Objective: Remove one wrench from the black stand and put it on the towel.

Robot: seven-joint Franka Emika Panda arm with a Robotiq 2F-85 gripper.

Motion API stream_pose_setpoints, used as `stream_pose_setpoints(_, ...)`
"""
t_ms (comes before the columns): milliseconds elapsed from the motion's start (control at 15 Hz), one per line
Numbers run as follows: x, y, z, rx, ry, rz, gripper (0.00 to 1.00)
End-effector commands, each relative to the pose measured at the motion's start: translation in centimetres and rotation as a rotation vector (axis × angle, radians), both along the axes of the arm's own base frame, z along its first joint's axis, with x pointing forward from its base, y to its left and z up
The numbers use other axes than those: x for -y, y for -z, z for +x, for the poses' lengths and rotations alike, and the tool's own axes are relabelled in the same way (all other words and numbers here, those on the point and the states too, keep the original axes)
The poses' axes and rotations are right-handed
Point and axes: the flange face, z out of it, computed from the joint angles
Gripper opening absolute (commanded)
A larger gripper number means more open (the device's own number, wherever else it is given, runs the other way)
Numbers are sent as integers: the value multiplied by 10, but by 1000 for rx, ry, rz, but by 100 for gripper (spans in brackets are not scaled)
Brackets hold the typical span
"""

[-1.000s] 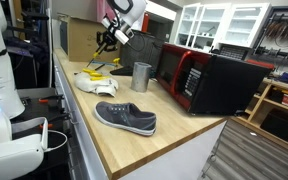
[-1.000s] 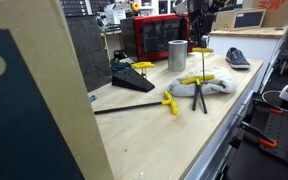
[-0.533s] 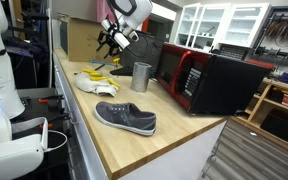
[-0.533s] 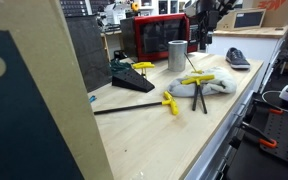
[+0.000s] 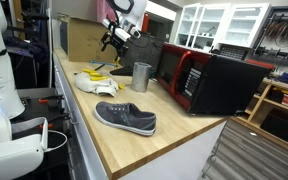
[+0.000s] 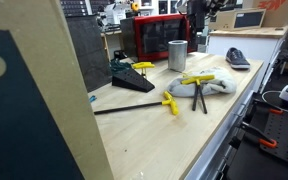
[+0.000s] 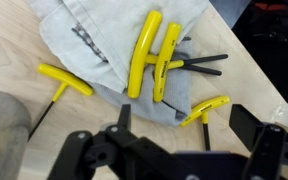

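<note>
**Q:** Fingers (image 7: 247,122), wrist view, what state?
**A:** Spread wide with nothing between them. The gripper (image 7: 184,120) runs along the bottom edge, empty. In the upper middle, two yellow wrenches (image 7: 144,55) lie side by side on the grey towel (image 7: 89,35), dark shafts pointing right. A third wrench (image 7: 64,80) is at mid left, handle at the towel's edge and shaft over bare wood. A fourth wrench (image 7: 206,108) is at lower right, at the towel's lower edge. A blurred grey cup (image 7: 4,130) is at lower left.

**Q:** Exterior views?
**A:** In an exterior view the gripper (image 5: 115,38) hangs upper left of centre, well above the towel (image 5: 87,84), touching nothing (too small there to read the jaws). Yellow wrench handles show on the towel's far side. The cup (image 5: 141,77) stands just right of the towel. A shoe (image 5: 126,118) lies at lower centre on the wooden counter (image 5: 174,135), and a microwave (image 5: 219,85) is at right.

**Q:** And the stand?
**A:** In an exterior view the black stand (image 6: 132,80) is left of centre with the stand's wrench (image 6: 142,66) on top, yellow handle up. The towel (image 6: 212,86) is right of centre with yellow wrenches across it. A loose wrench (image 6: 170,103) lies on bare wood just lower left of the towel, its long shaft running left. The gripper (image 6: 198,40) is at the top, above the towel, near the cup (image 6: 177,54).
</note>
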Motion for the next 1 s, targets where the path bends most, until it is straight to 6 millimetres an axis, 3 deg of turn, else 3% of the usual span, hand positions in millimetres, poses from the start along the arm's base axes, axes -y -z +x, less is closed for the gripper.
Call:
stream_pose_setpoints(0,-36,-12,4,29,-2,-161,100)
stream_pose_setpoints(267,-70,-4,12,28,-3,-316,100)
stream_pose_setpoints(467,-85,-3,15,26,-5,-382,100)
stream_pose_setpoints(600,-87,0,18,11,13,-423,100)
stream_pose_setpoints(933,-66,28,22,-97,208,-479,100)
